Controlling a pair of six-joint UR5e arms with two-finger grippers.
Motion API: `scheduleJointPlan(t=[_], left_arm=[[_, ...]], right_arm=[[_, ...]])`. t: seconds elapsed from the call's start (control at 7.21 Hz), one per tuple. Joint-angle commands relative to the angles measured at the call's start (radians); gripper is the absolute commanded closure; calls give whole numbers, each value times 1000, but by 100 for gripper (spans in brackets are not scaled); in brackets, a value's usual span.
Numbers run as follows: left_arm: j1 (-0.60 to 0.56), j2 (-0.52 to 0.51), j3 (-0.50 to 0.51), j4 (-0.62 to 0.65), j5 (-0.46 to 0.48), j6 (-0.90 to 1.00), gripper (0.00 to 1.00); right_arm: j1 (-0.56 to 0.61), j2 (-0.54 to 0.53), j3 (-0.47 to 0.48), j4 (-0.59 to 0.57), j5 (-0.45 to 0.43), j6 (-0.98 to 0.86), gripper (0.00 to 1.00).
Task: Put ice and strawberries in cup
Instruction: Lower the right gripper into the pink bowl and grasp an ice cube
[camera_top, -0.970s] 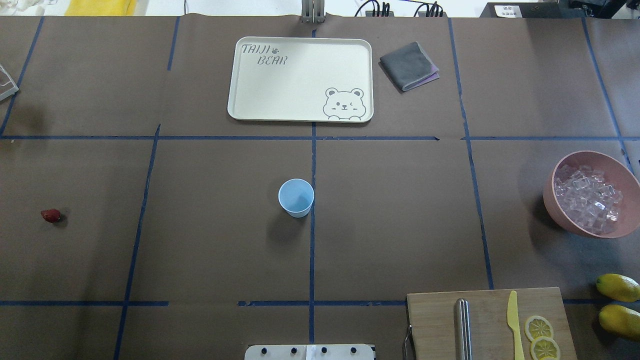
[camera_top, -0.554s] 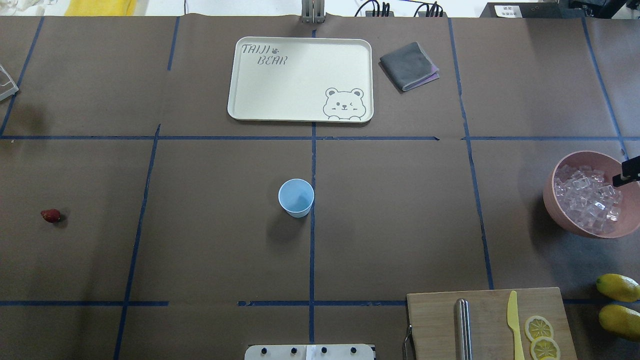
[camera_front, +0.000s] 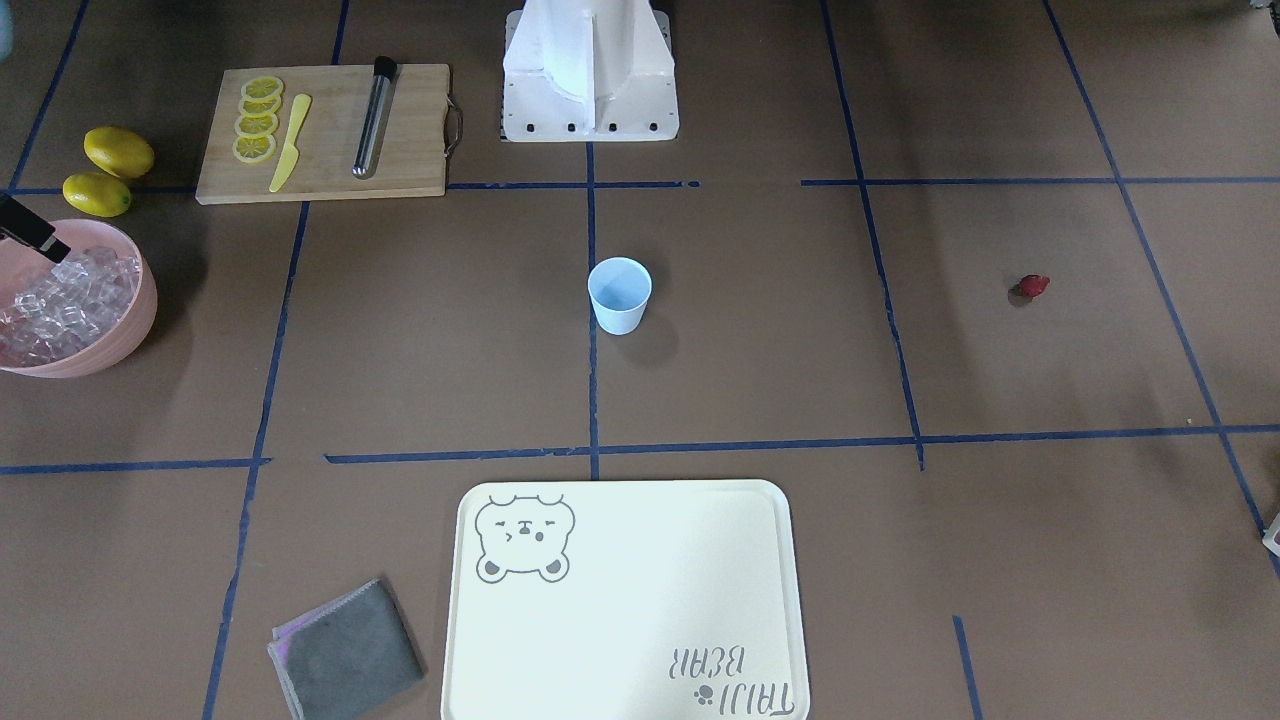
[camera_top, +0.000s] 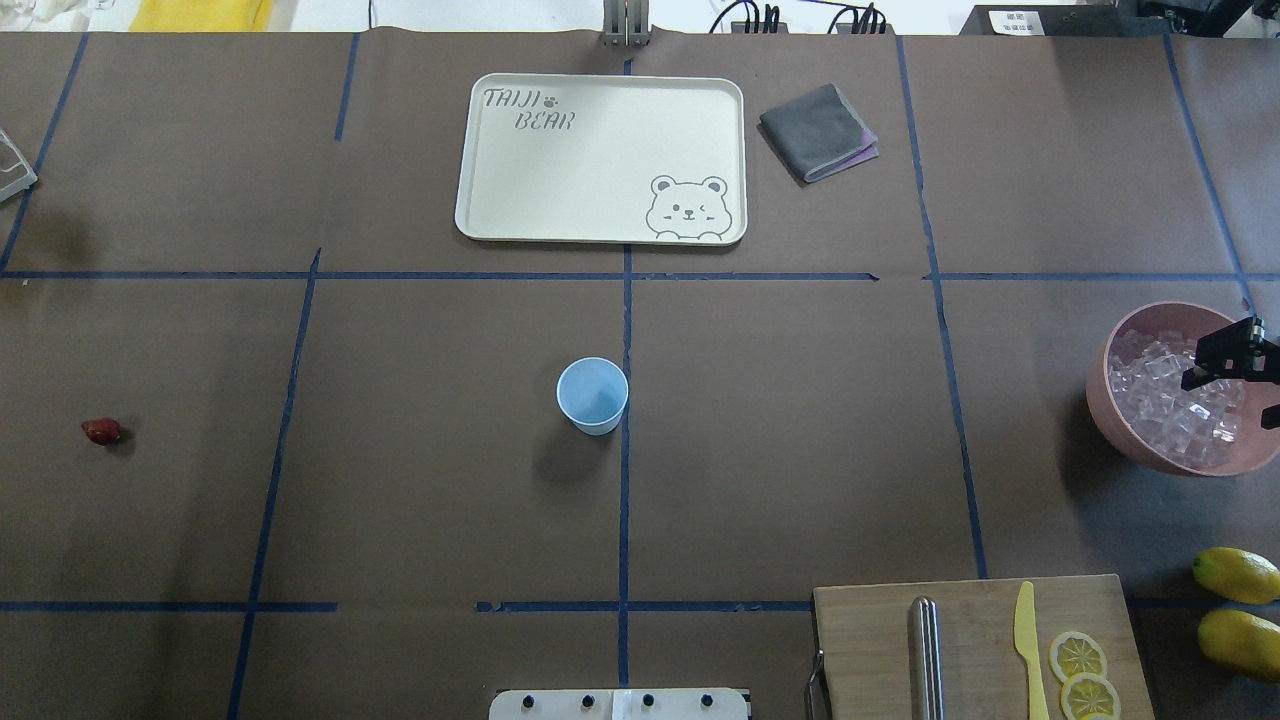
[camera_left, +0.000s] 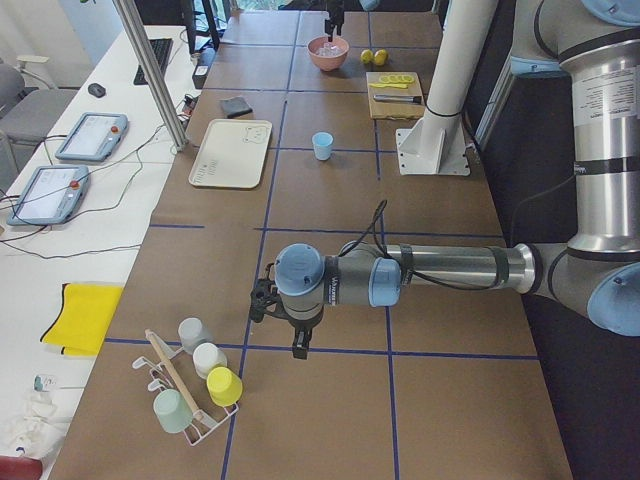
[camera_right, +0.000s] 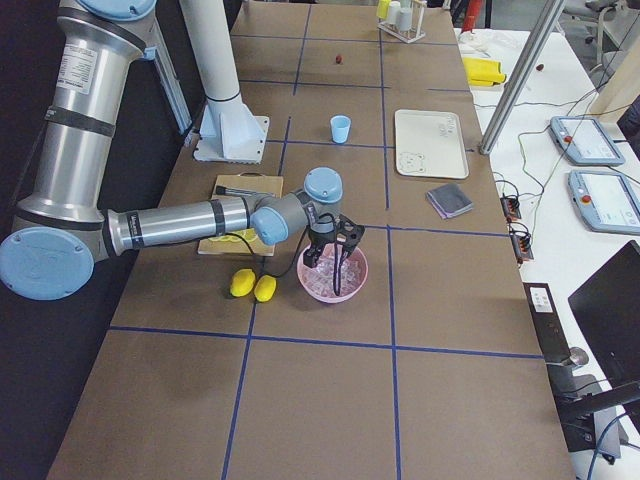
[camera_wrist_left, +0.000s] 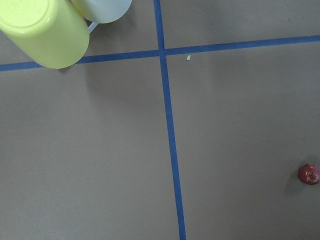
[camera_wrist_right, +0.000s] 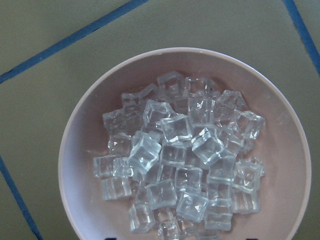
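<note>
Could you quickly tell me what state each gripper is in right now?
Left gripper: open or closed cannot be told, holding nothing.
Right gripper: open, holding nothing, over the ice.

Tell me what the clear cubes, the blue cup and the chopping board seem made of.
Cubes: clear, glossy, crisp-edged, no meltwater visible; probably acrylic, possibly real ice. Cup: smooth matte pale blue, likely plastic. Chopping board: pale tan, streaky grain, looks like wood or bamboo.
</note>
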Motion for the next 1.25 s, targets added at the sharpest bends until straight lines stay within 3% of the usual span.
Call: scheduleJointPlan(t=[0.0, 0.55, 1.11], left_arm=[[2, 0, -1, -3, 0, 0, 0], [2, 0, -3, -3, 0, 0, 0], [2, 0, -11, -3, 0, -2, 0]], right_arm=[[-31, 1, -4, 1, -4, 29, 11], [-37, 63, -94, 2, -30, 29, 15], [-37, 62, -103, 1, -30, 34, 18]])
